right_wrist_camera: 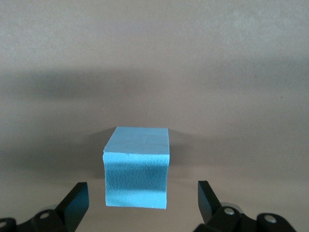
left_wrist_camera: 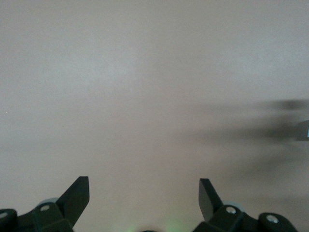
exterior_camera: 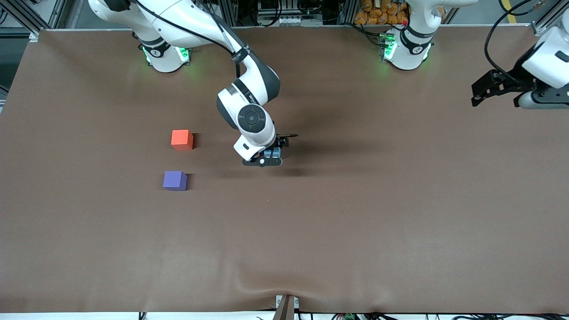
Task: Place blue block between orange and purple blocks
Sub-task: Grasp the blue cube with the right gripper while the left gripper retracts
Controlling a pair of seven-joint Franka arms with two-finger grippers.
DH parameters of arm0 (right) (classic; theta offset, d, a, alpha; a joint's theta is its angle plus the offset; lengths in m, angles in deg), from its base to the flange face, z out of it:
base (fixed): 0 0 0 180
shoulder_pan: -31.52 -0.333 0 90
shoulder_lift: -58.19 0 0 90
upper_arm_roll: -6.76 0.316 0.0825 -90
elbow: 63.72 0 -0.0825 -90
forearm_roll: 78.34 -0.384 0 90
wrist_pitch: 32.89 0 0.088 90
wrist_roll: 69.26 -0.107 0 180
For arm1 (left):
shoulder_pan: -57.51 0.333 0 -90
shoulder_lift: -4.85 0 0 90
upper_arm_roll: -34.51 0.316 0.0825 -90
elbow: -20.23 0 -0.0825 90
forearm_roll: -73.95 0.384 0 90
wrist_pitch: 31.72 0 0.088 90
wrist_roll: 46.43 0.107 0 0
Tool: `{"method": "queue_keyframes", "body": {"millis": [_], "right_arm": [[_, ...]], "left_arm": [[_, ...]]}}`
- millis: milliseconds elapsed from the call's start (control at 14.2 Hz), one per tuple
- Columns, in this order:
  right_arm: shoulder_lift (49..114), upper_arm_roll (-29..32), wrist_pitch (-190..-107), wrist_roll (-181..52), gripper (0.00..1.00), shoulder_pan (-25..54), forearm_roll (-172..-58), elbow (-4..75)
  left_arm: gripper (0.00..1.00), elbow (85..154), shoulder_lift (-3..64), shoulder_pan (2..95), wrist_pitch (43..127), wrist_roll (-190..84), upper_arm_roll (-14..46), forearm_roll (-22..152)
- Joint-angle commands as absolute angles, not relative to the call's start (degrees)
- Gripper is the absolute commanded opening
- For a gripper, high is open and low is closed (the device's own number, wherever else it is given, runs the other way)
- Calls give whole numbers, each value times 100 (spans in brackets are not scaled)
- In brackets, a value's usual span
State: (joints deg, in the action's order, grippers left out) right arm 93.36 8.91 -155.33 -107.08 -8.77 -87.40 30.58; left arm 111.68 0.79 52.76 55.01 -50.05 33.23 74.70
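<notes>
front: high, faces robots, whole table [exterior_camera: 355,231] | wrists: close, downward | shared: blue block [right_wrist_camera: 136,166]

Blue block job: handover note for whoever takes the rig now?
Right gripper: open, low over the table, fingers above the blue block, not closed on it.
Left gripper: open, empty, moving at the left arm's end of the table.
Orange block and purple block sit toward the right arm's end, apart, purple nearer the front camera.
Under way: approach to blue. Still to do: grasp, carry, set it in the gap between them.
</notes>
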Motion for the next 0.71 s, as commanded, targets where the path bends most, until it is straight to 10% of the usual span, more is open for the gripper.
{"method": "queue_keyframes", "body": {"millis": [0, 282, 635], "right_arm": [[9439, 825, -15839, -10977, 100, -1040, -8651, 3120], [9563, 816, -15954, -11031, 100, -1128, -8634, 3121], [9589, 825, -15928, -11022, 22, -1137, -8194, 3103]], "left_arm": [[100, 11014, 99, 5391, 5205, -4688, 3337, 7430], [100, 11049, 125, 5391, 5204, -4757, 3346, 7395], [100, 11075, 300, 5391, 5485, -4775, 3346, 7386]]}}
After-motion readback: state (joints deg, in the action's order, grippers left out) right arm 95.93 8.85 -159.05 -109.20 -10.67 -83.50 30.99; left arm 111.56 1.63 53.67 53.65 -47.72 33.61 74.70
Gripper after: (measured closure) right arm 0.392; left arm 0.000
